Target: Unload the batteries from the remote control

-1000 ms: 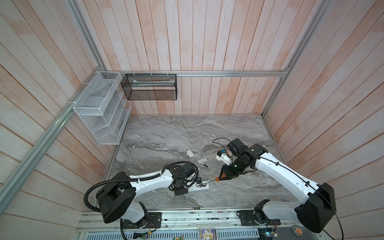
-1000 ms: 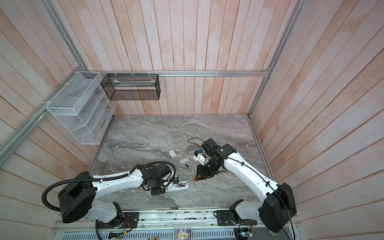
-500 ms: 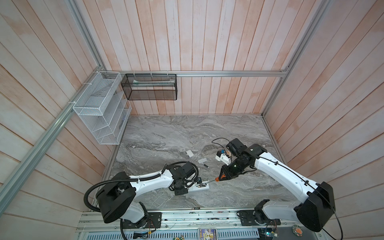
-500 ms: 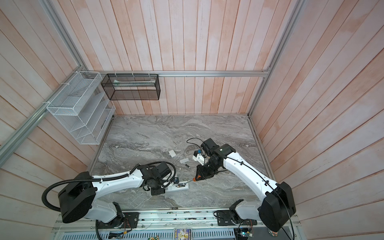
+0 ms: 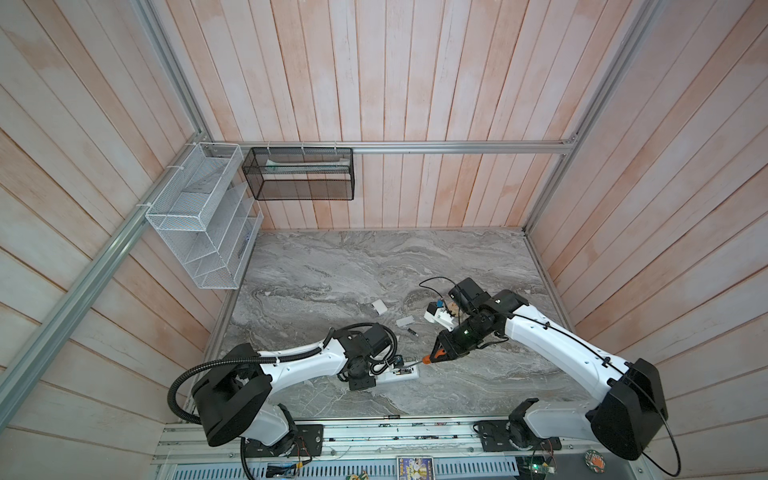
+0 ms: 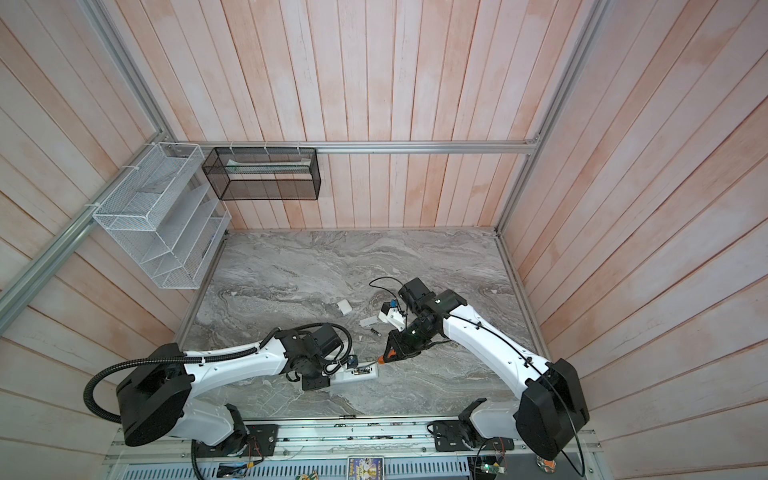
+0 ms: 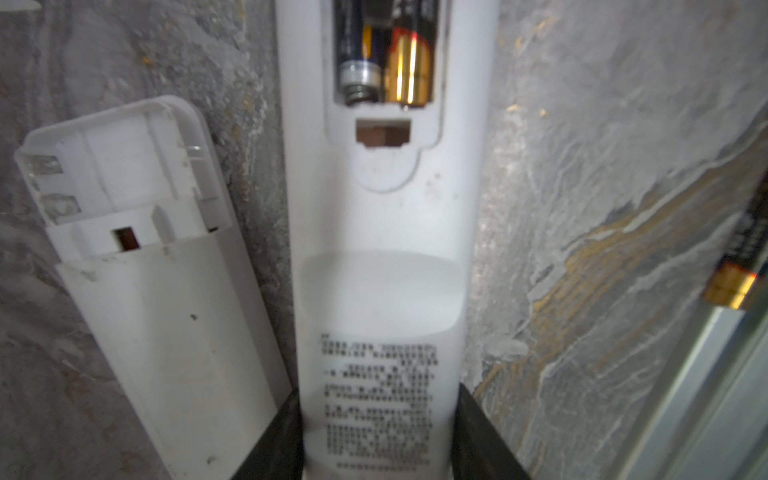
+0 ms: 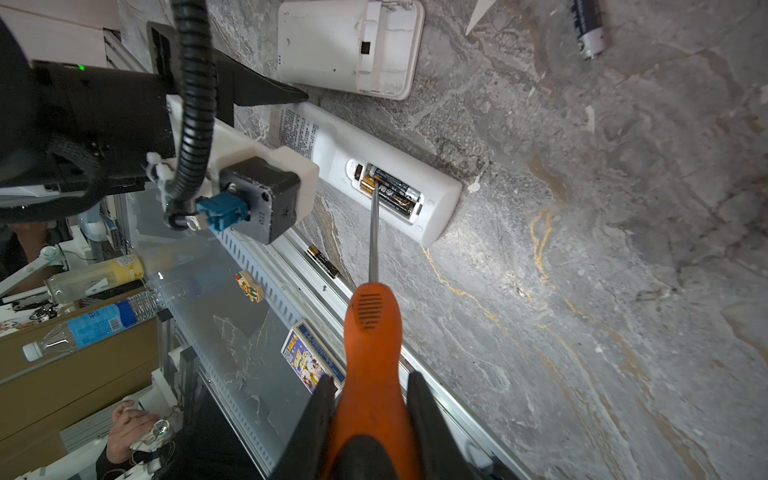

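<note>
Back-up on the worktop (image 8: 582, 291): remote control (image 7: 382, 232), its printed end clamped between the half-closed fingers of the left end effector (image 7: 376, 399). Bay open, two batteries (image 8: 390, 189) side by side inside. Pinched tight on the orange screwdriver (image 8: 372, 332) handle: right end effector (image 8: 370, 399); shaft tip set against the batteries. Just beside the remote control, a second remote (image 8: 353, 45), bay empty.

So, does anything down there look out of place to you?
One battery lies at the front edge of the marble table, against the metal rail, apart from the remote; it may have rolled there.
</note>
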